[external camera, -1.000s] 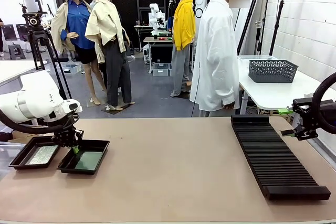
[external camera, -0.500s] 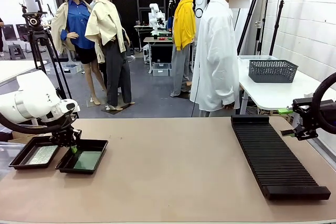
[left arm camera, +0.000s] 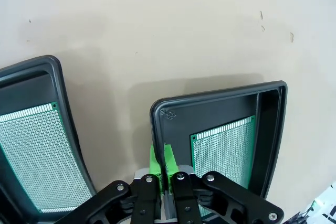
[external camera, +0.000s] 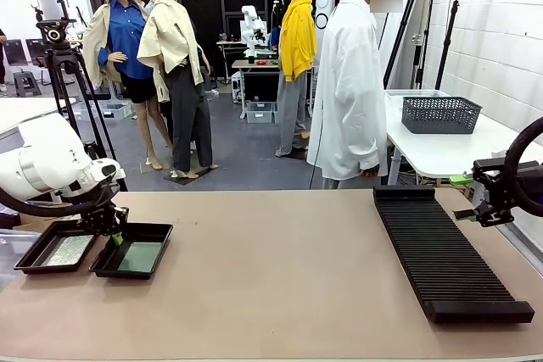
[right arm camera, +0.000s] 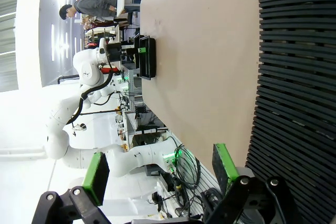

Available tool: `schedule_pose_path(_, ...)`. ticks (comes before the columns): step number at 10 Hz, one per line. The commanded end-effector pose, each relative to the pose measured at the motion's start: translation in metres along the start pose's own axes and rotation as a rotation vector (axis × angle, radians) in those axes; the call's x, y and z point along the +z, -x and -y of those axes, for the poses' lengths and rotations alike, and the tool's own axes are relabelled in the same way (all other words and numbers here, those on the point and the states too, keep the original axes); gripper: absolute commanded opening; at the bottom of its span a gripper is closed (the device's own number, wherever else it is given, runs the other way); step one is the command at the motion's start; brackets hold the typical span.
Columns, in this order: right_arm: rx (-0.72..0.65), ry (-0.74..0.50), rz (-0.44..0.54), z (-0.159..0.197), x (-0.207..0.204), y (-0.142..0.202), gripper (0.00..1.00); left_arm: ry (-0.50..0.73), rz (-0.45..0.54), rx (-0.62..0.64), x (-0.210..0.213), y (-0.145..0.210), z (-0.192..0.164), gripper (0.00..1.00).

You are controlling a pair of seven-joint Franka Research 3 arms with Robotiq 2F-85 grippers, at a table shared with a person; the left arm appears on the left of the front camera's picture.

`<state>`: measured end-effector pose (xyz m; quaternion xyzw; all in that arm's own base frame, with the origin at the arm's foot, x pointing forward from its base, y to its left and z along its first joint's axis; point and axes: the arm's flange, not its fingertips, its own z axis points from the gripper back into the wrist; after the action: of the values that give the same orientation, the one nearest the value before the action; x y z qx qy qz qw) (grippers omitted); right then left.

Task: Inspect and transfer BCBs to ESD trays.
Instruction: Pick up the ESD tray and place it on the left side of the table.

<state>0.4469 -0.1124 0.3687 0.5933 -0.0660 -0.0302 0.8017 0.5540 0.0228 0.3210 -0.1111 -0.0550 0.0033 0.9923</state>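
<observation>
Green perforated BCB (left arm camera: 226,148) flat in black tray (left arm camera: 273,129); left gripper (left arm camera: 164,169) pinches tray rim; right gripper (right arm camera: 157,174) wide, empty.

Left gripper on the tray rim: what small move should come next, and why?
Probably open and lift clear. The left gripper is shut on the rim of the right-hand ESD tray, which lies flat on the table beside the other ESD tray. Each tray already holds a BCB, so the tray looks placed and nothing calls for further hold.
</observation>
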Motion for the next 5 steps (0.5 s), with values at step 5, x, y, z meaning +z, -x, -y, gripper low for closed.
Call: schedule_pose_path(5, 0.000, 0.008, 0.007, -0.001, -0.001, 0.003, 1.00, 0.071, 0.023, -0.003, 0.004, -0.015, -0.018, 0.00)
